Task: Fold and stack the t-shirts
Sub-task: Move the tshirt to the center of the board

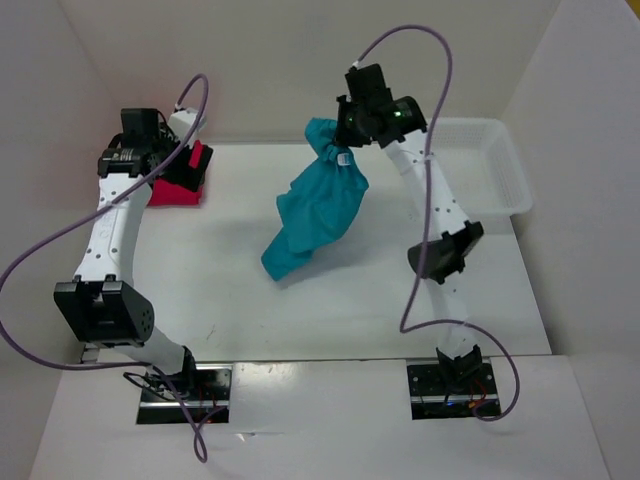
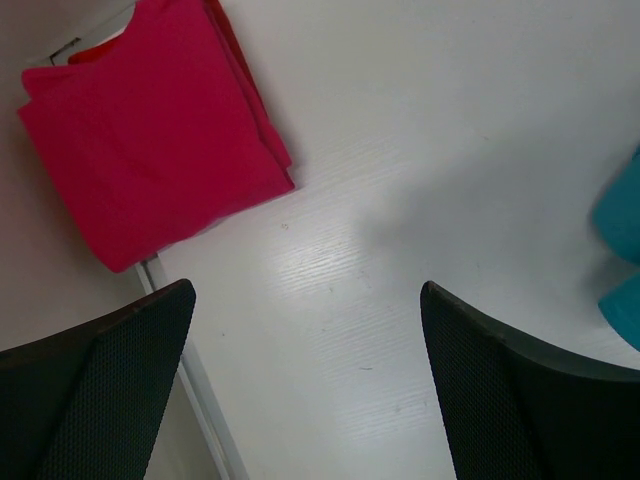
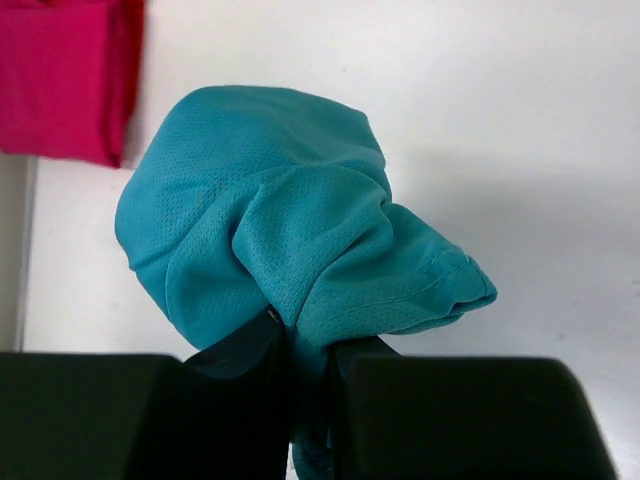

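The teal-blue t-shirt (image 1: 315, 205) hangs bunched from my right gripper (image 1: 338, 140), its lower end resting on the table's middle. In the right wrist view the jaws of the right gripper (image 3: 312, 350) pinch a fold of the teal t-shirt (image 3: 280, 230). A folded crimson-pink t-shirt (image 2: 150, 140) lies on a red one (image 2: 228, 40) at the table's far left corner (image 1: 178, 188). My left gripper (image 2: 305, 290) hovers open over bare table just beside that stack, holding nothing. An edge of the teal t-shirt (image 2: 620, 225) shows at the right of the left wrist view.
A white lattice basket (image 1: 515, 170) stands at the back right. White walls enclose the table on three sides. The table's left edge (image 2: 200, 400) runs under the left gripper.
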